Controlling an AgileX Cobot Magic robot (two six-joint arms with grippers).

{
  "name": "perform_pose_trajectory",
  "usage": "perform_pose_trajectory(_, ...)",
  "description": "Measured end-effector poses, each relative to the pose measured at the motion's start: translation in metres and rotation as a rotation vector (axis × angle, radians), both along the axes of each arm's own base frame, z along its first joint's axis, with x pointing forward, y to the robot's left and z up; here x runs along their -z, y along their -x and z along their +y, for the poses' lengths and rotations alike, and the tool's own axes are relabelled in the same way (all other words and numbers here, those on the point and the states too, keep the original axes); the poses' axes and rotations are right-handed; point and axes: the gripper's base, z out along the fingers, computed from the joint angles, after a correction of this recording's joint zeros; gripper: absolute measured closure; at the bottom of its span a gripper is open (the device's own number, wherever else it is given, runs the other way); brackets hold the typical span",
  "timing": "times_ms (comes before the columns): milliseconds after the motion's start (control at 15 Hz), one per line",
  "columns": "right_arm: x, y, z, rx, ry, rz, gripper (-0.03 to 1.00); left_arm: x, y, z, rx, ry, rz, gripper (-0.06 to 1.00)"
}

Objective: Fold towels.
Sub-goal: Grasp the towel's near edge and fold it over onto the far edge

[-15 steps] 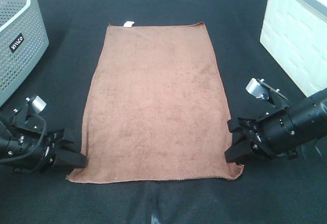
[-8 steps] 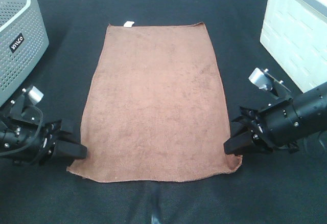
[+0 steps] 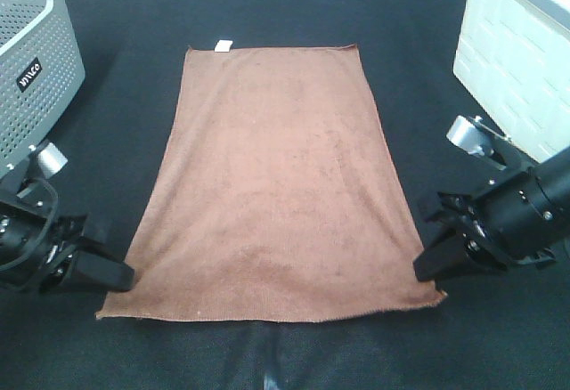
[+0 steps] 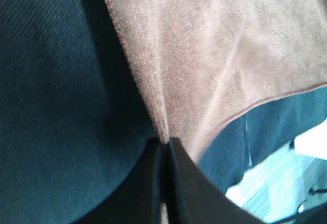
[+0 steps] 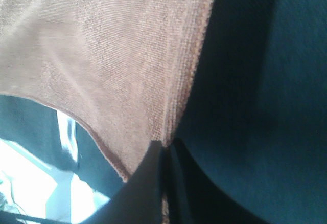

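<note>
Gripping near corners of the brown towel (image 3: 272, 176): left gripper (image 3: 120, 276) and right gripper (image 3: 426, 270), jaws both clamped on fabric.

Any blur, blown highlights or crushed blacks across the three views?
Exterior high: sharp and evenly lit, the towel is readable. Left wrist: cloth soft from closeness, left fingers almost pure black, bright corner beyond the towel hem overexposed. Right wrist: likewise soft, right fingers dark, pale area past the hem blown out.
</note>
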Motion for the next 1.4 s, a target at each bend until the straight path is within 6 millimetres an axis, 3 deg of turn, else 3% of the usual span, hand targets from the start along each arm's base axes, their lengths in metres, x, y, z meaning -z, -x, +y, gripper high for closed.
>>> perform_pose_trajectory(267,0.0,0.032,-0.003,-0.012,-0.007,0.052,0.97,-0.021,0.019,0.004,0.026,-0.042,0.036,0.94)
perform_pose_trajectory(400,0.002,0.04,-0.003,-0.01,-0.008,0.067,0.97,-0.02,0.027,0.005,0.021,-0.044,0.049,0.94)
perform_pose_trajectory(667,0.002,0.072,-0.004,0.002,-0.039,0.109,0.97,-0.01,0.067,0.008,0.015,-0.049,0.135,0.94)
perform_pose_trajectory(867,-0.001,0.076,-0.004,-0.005,-0.055,0.111,0.97,-0.012,0.07,0.008,-0.022,-0.028,0.137,0.94)
perform_pose_trajectory(1067,-0.015,0.054,-0.001,-0.012,-0.064,0.029,0.97,-0.023,0.05,0.006,-0.063,-0.007,0.071,0.94)
perform_pose_trajectory(1400,-0.05,-0.025,0.008,-0.003,-0.081,-0.133,0.97,-0.057,-0.011,0.006,-0.129,-0.03,-0.13,0.94)
